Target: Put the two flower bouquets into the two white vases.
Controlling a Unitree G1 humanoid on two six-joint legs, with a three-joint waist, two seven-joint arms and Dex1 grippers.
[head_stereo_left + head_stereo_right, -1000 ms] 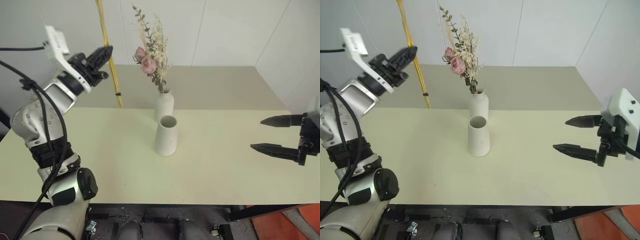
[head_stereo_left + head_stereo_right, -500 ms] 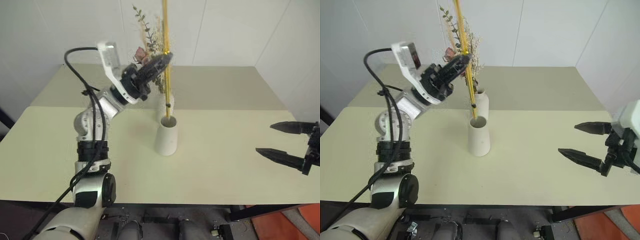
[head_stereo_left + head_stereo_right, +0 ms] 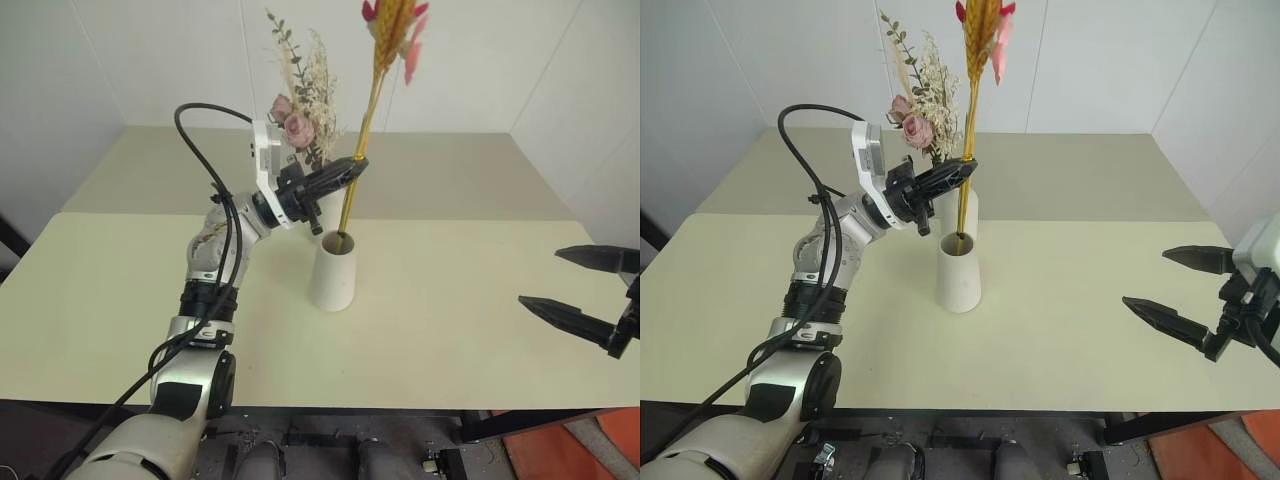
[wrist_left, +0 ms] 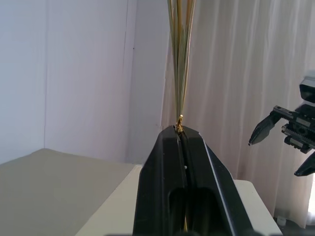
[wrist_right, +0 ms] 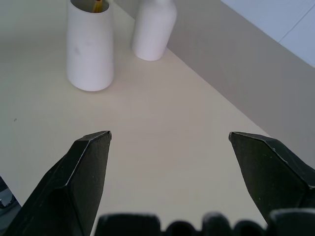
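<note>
Left pincer (image 3: 357, 164) clamped on yellow stalks (image 3: 362, 135), tips in cone vase (image 3: 333, 272); right pincer (image 3: 585, 291) wide, idle. Risk: release while stalks lean, top-heavy bunch tips vase.

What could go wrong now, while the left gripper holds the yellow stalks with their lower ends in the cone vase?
1. The left gripper is shut on the yellow stalks well above the cone vase; a sideways pull might tip that vase.
2. The bottle vase with the pink roses stands right behind; the arm may brush it.
3. The stalks are tall and top-heavy, so after release they may lean and rock the vase.
</note>
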